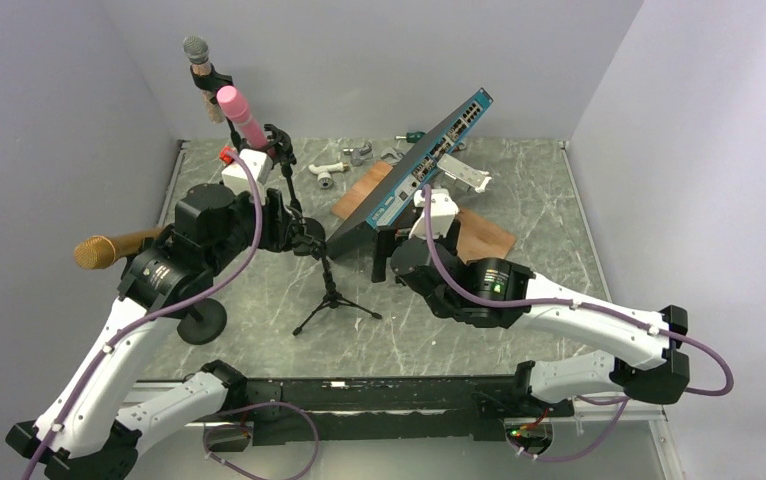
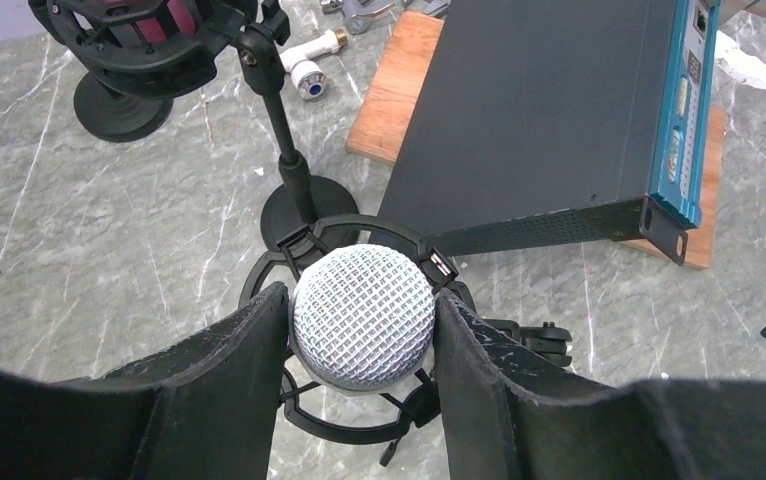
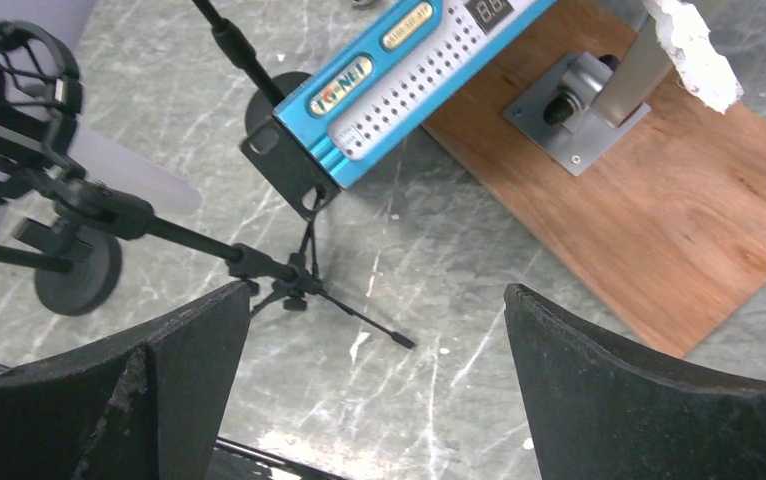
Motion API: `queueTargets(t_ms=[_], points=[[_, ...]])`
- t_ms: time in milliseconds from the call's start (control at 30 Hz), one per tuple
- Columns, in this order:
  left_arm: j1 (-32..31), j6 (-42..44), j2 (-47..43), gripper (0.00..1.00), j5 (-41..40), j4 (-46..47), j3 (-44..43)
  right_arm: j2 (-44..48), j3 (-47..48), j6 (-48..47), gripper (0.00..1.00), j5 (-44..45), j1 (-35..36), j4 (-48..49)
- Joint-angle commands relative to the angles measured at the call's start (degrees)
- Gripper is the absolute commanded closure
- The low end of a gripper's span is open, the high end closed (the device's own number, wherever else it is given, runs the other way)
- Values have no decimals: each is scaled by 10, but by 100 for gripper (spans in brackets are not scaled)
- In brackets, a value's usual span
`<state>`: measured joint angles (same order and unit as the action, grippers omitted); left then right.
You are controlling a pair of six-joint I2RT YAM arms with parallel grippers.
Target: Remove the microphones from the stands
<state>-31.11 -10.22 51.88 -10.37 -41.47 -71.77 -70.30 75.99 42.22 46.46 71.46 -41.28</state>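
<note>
Left gripper (image 2: 361, 300): clamped on the microphone, with a padded finger (image 2: 249, 340) pressed against each side of its mesh head.
Microphone (image 2: 362, 328): silver mesh head pointing up, body seated in the black shock mount (image 2: 354, 222), left of the table's middle.
Stand (image 1: 334, 300): small black tripod with its feet on the marble tabletop (image 1: 559, 200), carrying the shock mount.
Right gripper (image 3: 374, 300): jaws wide apart and holding nothing, above bare marble just right of the tripod.
Network switch (image 1: 429, 160): blue-faced and tilted, its low end near the stand, its raised end over a wooden board (image 1: 484, 238).
Other microphones: pink one (image 1: 242, 115) and grey-headed one (image 1: 196, 50) on stands at far left; gold one (image 1: 109, 248) at the left edge.
</note>
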Motion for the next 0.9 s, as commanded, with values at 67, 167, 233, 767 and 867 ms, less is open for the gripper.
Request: queueTargets(t_ms=[67,167,233,767,867], points=[[-2,-5,13,83,11,-5,-54,43,-13,-19,0,7,1,-16],[-3,-6,14,91,14,-8,-68,72,-37,-32,0,-12,1,13],[-2,-5,18,96,14,-16,-83,90,-54,-34,0,-18,0,30],[-2,4,52,100,2,-81,-254,73,-62,-57,0,-61,0,48],[-2,14,54,100,3,-85,-289,68,-63,-63,0,-65,0,54]])
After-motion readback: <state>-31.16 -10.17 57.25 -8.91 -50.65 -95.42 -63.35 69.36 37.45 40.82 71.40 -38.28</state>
